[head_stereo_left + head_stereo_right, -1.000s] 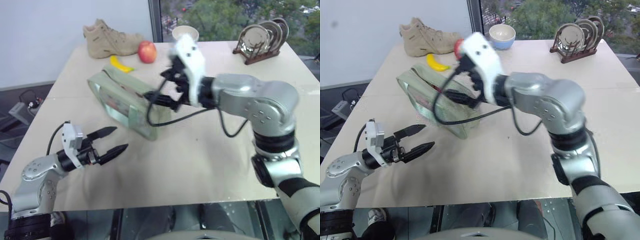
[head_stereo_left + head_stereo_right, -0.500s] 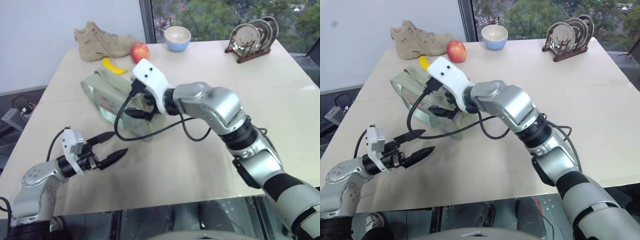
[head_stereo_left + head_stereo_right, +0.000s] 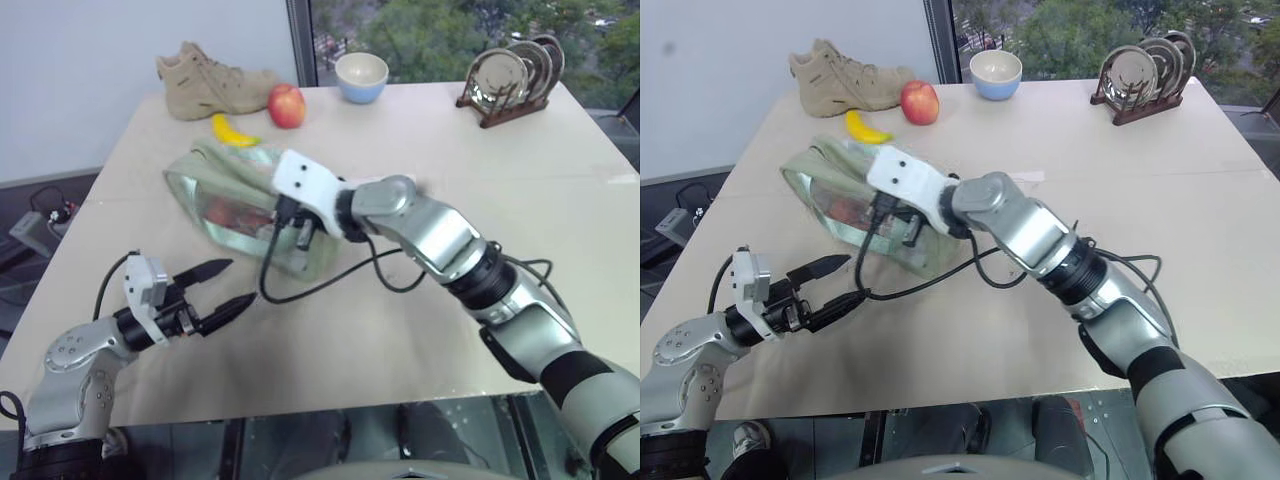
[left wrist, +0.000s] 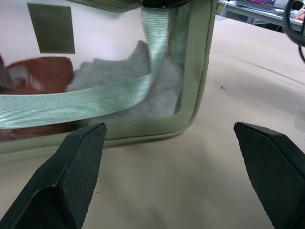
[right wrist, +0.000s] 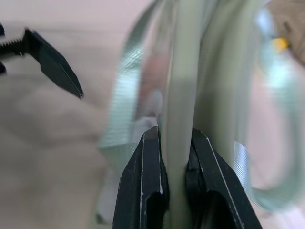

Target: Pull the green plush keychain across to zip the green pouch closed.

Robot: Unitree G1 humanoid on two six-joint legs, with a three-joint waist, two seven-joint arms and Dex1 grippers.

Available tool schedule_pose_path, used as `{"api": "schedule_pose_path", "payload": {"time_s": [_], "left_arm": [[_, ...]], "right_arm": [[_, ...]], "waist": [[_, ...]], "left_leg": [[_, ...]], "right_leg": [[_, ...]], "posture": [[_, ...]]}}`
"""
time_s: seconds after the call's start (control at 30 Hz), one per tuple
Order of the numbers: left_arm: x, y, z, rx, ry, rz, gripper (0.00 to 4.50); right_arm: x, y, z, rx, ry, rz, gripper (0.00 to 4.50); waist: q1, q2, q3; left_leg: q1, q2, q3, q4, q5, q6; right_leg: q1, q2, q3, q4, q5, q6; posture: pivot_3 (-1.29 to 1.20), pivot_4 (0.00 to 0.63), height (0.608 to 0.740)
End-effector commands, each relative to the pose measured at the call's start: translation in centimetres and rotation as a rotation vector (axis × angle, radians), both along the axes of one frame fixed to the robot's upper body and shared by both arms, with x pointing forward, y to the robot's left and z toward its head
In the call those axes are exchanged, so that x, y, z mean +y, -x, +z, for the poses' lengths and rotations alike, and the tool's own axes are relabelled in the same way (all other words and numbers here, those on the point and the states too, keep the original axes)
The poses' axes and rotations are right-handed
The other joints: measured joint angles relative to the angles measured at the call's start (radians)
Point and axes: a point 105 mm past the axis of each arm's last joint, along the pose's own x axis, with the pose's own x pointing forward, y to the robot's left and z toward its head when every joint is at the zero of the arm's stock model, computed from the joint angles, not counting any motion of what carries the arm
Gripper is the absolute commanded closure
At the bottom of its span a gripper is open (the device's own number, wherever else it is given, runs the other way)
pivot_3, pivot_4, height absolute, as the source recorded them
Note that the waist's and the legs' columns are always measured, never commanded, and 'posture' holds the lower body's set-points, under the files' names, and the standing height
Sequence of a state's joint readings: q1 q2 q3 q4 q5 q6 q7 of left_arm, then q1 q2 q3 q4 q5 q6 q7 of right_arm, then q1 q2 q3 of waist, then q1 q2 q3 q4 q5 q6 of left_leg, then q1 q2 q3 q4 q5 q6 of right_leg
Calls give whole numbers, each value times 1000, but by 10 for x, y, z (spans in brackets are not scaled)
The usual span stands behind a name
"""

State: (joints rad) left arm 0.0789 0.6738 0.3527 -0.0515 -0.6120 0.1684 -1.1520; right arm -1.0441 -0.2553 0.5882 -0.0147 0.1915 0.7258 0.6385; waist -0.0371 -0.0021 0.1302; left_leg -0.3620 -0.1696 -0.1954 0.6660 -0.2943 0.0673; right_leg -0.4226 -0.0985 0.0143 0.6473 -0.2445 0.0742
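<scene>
Right wrist view: right gripper (image 5: 175, 138) clamped on green pouch (image 5: 183, 86) edge (left gripper (image 3: 222, 287) agape nearby).

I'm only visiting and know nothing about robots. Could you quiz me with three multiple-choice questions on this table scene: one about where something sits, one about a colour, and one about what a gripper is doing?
1. Where does the banana lie?
A. between the boot and the green pouch
B. inside the bowl
C. on the plate rack

2. What colour is the apple?
A. blue
B. red
C. white

3. What is the right gripper doing?
A. hanging wide open
B. holding the bowl
C. pinching an edge of the green pouch

Answers: 1 A, it lies on the table just past the pouch, near the boot. 2 B, red beside the boot. 3 C, the right wrist view shows its fingers closed on a pale green edge.
</scene>
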Motion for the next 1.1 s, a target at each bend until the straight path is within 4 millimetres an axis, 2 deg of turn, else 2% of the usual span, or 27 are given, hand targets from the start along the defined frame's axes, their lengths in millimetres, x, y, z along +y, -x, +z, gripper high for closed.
{"api": "schedule_pose_path", "payload": {"time_s": [0.03, 0.17, 0.3, 0.53, 0.67, 0.87, 0.97, 1.1], "left_arm": [[3, -2, 5, -29, 4, 14, 0], [2, -2, 4, -30, 10, 16, 0], [2, -2, 4, -31, 20, 13, 0], [-4, -6, 7, -32, 46, 0, 0], [-12, -11, 9, -39, 62, -2, 0], [-28, -20, 15, -76, 73, -11, 0], [-43, -34, 17, -72, 88, 6, 0], [-53, -61, 20, 83, 165, 120, 0]], "right_arm": [[-25, 1, 23, -136, -10, 51, 4472], [-75, -1, 34, -207, 15, 90, 4472], [-121, -7, 34, -279, 129, 70, 4472], [-179, -9, 31, -328, 272, 36, 4472], [-199, -1, 27, -310, 285, 29, 4472], [-213, 3, 22, -298, 274, -9, 4472], [-215, 2, 19, -303, 258, -21, 4472], [-218, 5, 20, -335, 251, -35, 4472]], "waist": [[0, 0, 0], [6, 0, 1], [1, 0, 1], [7, 1, 2], [25, 1, 2], [37, 1, 2], [44, 1, 2], [51, 0, 2]], "left_leg": [[0, 0, 0, 0, 0, 0], [-2, 0, -1, 0, 0, 0], [-2, 0, 0, -1, 0, 0], [-2, 1, 1, -1, 0, 0], [-2, 1, 1, -1, 0, 0], [-3, 1, 1, 0, 0, 0], [-3, 1, 1, 0, 0, 0], [-3, 1, 1, 1, 0, 0]], "right_leg": [[0, 0, 0, 0, 0, 0], [0, -1, 0, -2, 0, 0], [0, -1, 1, -2, 0, 0], [0, -1, 3, -2, 0, 0], [0, -1, 3, -3, 0, 0], [1, -2, 2, -3, 0, 0], [1, -2, 2, -3, 0, 0], [1, -2, 2, -2, 0, 0]], "posture": [[0, 150, 740], [0, 150, 740], [0, 150, 740], [0, 150, 740], [0, 150, 740], [0, 150, 740], [0, 150, 740], [0, 150, 740]]}}
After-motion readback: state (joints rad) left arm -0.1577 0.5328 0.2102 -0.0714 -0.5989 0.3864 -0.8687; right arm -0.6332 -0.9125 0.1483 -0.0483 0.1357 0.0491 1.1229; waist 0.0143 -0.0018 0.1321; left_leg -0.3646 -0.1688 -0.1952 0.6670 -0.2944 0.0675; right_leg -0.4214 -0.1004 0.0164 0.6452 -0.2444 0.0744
